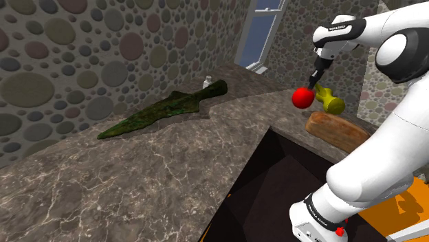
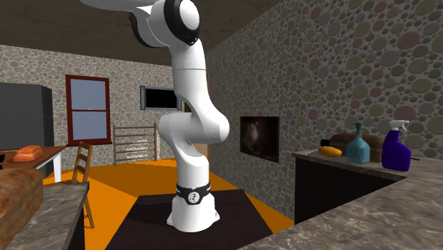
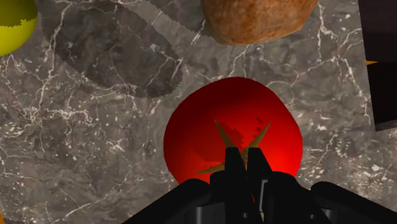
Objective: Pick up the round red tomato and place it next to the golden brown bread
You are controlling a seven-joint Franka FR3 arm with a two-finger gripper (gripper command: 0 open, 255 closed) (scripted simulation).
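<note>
**Setting the tomato down beside the loaf**

The black end effector (image 1: 313,84) is closed narrow on the top of the round, glossy red tomato (image 1: 301,97). The tomato hangs under it and seems lifted off the grey marbled stone desk (image 1: 137,179). In the shoulder view it is left of the golden brown, crusty bread loaf (image 1: 338,129) and near a yellow pear-shaped object (image 1: 331,102). The grip takes only a small part around the stalk, so I judge it weak. The descent should be slow and straight, without swinging. A good spot is the bare desk just beside the loaf, apart from the yellow object. The end effector should open only when the tomato touches the surface, because a round fruit can roll.
</note>
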